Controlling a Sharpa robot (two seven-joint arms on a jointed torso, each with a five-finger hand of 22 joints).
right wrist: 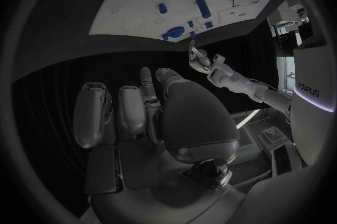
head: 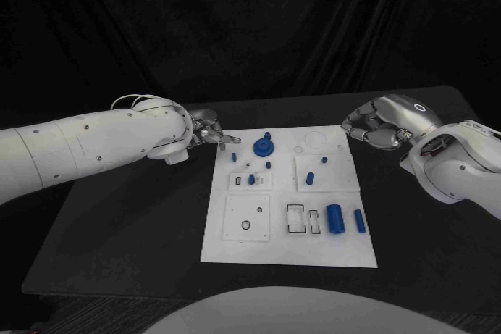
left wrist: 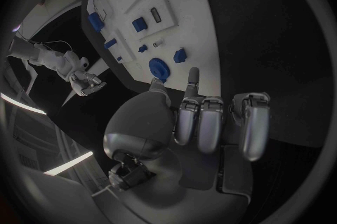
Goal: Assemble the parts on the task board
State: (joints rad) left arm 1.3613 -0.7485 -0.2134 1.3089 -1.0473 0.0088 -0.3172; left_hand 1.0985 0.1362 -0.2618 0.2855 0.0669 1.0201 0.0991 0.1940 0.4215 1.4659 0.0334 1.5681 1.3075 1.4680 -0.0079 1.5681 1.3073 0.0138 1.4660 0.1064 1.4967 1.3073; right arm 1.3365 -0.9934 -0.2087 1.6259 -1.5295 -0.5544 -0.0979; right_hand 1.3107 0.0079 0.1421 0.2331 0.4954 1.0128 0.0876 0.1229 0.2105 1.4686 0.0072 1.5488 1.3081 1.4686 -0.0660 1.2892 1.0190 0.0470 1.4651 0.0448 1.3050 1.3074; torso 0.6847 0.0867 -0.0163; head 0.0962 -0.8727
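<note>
I see my left hand (head: 205,133) just off the task board's (head: 235,248) far left corner, fingers curled in, holding nothing, one fingertip near a big round blue part (head: 264,146). More blue parts sit on the board's mid and right. My right hand (head: 378,124) hangs past the far right corner, clenched, empty
</note>
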